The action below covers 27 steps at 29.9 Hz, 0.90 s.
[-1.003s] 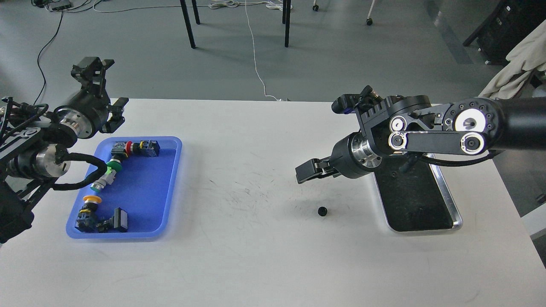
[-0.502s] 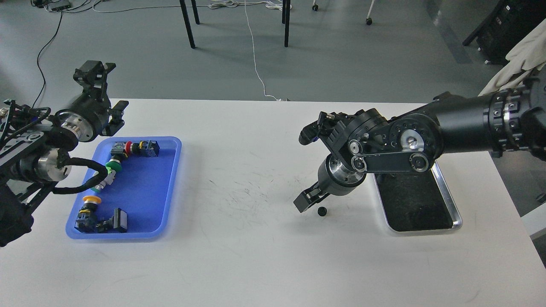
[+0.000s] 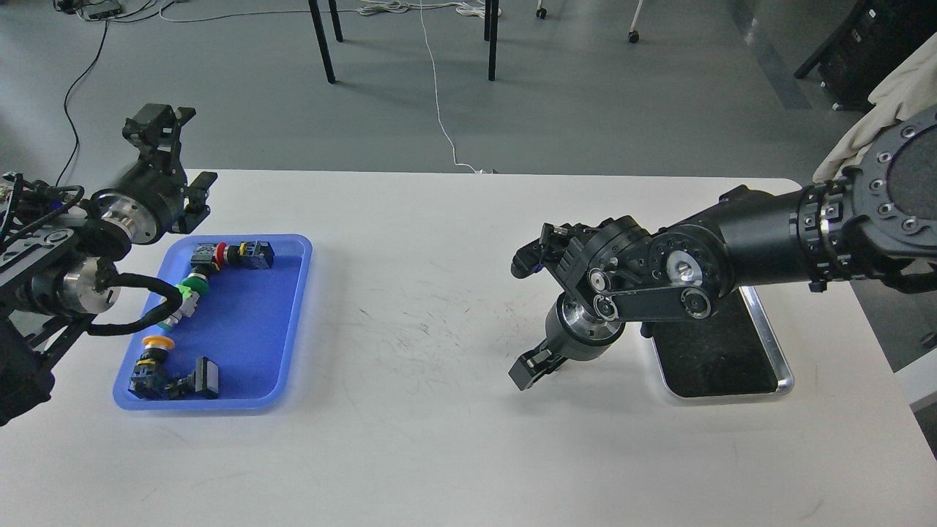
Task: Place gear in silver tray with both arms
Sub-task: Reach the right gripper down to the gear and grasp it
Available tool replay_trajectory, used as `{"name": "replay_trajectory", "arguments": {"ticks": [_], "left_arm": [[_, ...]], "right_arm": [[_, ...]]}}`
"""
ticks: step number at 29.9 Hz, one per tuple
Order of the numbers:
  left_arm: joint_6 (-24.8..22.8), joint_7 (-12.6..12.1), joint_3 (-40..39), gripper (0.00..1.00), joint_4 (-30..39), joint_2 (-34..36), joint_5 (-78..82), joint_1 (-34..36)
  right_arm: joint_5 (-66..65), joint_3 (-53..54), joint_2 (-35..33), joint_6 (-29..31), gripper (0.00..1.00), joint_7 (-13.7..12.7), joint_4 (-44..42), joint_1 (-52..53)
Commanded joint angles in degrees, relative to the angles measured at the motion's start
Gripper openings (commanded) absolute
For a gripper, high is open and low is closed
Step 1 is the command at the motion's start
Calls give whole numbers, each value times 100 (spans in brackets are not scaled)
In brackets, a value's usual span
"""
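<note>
Now right gripper (image 3: 533, 367) has lowered, hiding gear

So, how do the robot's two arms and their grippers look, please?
Both arms are matte black with round joint housings and silver wrist rings. The left arm carries loose black cables looping beside its wrist. The right arm has a flat black link bar with silver-rimmed pivots and rings of small bolts. The left gripper and right gripper are black and claw-like.

- No writing, label, brand, number or sign can be read anywhere in this view; any markings on the small parts are too small to tell.
</note>
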State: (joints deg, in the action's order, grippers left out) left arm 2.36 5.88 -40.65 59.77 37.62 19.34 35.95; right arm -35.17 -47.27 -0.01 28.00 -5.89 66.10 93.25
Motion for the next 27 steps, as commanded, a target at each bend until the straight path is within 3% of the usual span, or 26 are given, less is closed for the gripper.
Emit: {"name": "replay_trajectory", "arguments": {"ticks": [1,12,18,27], "left_arm": [[-8,1,-13,97,0,0,0,0],[-8,1,-22,97,0,-9,0,0],[-8,97,5,98,0,-9,0,0],[-8,106,4,98,-9,0,0,0]], "right_arm": [[10,-2,1,0,84,0,-193,-114],[1,-19,1,0,75,0,-387,-351],[1,-19,1,0,55,0,-405,-369],[-8,-19,1,0,40,0,-431,-404]]}}
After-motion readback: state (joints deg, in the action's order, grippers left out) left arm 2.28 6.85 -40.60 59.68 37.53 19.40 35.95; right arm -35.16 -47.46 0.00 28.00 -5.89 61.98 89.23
